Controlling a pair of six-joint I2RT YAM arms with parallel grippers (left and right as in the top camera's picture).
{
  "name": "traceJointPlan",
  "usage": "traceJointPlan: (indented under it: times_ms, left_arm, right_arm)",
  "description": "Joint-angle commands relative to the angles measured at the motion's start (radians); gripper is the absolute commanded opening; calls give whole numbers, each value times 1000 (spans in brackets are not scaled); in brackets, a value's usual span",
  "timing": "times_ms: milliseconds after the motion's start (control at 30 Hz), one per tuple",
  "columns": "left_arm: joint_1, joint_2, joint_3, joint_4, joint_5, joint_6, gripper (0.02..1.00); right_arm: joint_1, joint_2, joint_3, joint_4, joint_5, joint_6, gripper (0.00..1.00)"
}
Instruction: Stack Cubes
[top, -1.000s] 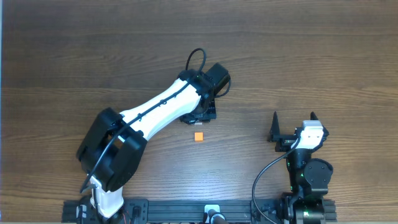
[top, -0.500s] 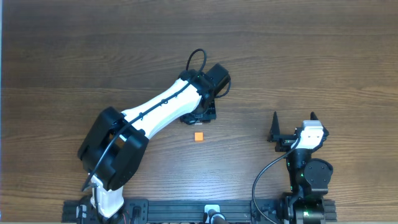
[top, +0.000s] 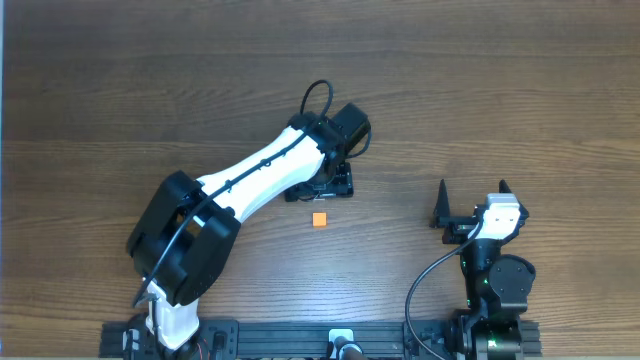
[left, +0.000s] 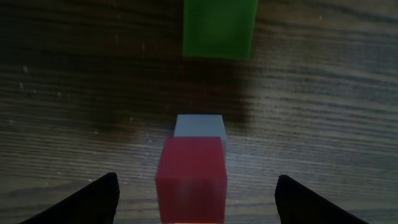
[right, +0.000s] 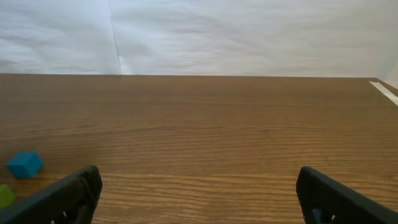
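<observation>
A red cube (left: 191, 177) stands on another cube between the wide-apart fingers of my left gripper (left: 196, 183), which is open and not touching it. A pale grey-blue cube (left: 199, 126) sits right under the red one, partly hidden by it. A green cube (left: 219, 28) lies farther off. From above, the left gripper (top: 330, 187) hangs over the table's middle, and a small orange-red cube (top: 319, 220) lies just on the base side of it. My right gripper (top: 472, 202) stands open near its base, holding nothing.
Toward one side of the right wrist view a blue cube (right: 25, 164) rests on the table, with a green cube (right: 4, 195) at that view's edge. Bare wood table (top: 520, 90) stretches all around. A white backdrop (right: 249, 37) rises beyond the table's far edge.
The left gripper has opened. The right arm and the orange-red cube have stayed put.
</observation>
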Motion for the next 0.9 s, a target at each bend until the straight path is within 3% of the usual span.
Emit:
traceJointPlan:
  times_ms: [33,433,900]
  left_arm:
    - [-29,-53,-51,8,46,-1,816]
    - [-94,-127,-217,97,55,-56,763]
    - [-92,-98,-229,105,55,-57,424]
  right_arm:
    - [0,-9,-7,0,-12,-8,991]
    - [0,-9,-7,0,-12,-8,991]
    - [0,-9,-7,0,-12,-8,993]
